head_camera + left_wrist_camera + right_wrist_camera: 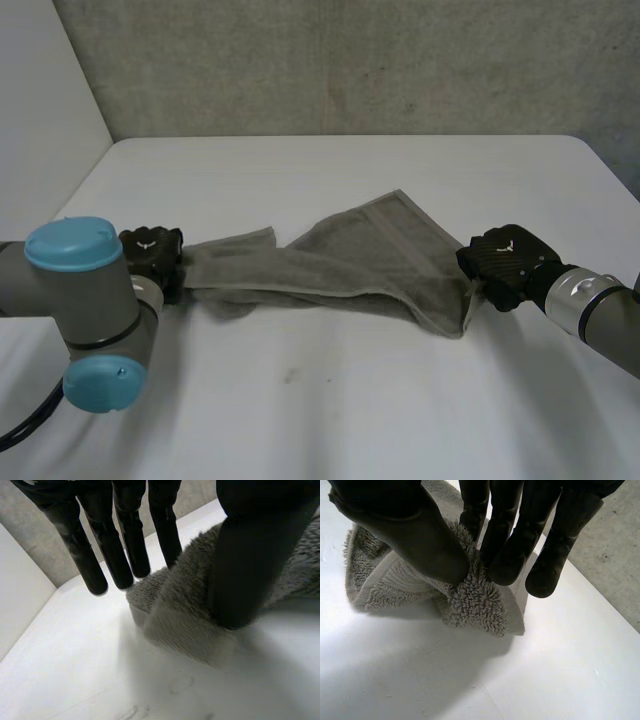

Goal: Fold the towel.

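Grey towel point(350, 265) lay stretched across the table point(330, 400), long axis running from hand to hand, the left hand point(152, 255) still part open around its left end and the right hand point(505, 265) clamped on its right corner.

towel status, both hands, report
Right hand pinching the towel at its right end. Left hand still part open around the left end. Towel rumpled, stretched between them, not yet folded. Nothing in the way.

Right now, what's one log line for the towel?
towel: bunched on table | left hand: still part open around left end | right hand: pinching right end
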`<state>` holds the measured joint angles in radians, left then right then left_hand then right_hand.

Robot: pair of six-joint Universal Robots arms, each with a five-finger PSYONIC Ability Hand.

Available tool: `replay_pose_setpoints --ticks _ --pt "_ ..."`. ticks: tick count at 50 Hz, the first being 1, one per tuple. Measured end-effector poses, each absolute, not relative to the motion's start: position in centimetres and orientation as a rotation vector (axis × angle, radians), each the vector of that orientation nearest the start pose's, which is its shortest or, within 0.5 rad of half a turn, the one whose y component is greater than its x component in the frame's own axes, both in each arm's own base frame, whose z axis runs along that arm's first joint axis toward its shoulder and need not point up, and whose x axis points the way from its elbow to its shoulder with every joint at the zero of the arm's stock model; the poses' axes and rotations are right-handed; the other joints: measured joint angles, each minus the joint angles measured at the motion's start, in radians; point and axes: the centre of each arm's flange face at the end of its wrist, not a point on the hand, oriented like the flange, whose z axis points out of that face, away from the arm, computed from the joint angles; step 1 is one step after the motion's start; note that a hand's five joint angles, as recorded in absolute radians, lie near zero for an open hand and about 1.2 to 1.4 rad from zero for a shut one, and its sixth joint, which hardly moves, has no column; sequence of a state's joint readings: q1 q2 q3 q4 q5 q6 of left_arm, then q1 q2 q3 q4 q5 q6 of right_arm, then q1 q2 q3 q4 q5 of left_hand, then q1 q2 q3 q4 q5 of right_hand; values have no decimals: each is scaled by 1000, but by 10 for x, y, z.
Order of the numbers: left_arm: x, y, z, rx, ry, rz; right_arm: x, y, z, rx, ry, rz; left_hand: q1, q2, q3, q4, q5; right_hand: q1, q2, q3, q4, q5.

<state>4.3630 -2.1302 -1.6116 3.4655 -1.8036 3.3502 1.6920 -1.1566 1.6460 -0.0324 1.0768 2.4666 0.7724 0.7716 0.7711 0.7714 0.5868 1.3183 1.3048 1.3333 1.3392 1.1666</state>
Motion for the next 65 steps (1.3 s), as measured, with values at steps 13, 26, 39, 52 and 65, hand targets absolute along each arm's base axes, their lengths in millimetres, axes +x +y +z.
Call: replay_pose_setpoints --ticks 13,26,39,52,65 --pt "-231 -306 155 482 2344 -1939 212 -301 173 -1330 2128 -1707 397 437 432 436 428 0 0 0 0 0" --pt "-217 -263 297 458 2135 -2239 177 -309 317 -1246 2036 -2140 410 445 441 445 436 0 0 0 0 0" --pt "-203 -212 382 521 2141 -2274 154 -274 420 -1234 1995 -2310 410 446 442 446 436 0 0 0 0 0" --pt "-219 -256 305 624 2460 -1873 162 -316 354 -1329 2137 -1952 410 446 443 447 436 0 0 0 0 0" --pt "-257 -353 262 631 2441 -1913 214 -389 302 -1381 2126 -2003 410 446 443 448 436 0 0 0 0 0"
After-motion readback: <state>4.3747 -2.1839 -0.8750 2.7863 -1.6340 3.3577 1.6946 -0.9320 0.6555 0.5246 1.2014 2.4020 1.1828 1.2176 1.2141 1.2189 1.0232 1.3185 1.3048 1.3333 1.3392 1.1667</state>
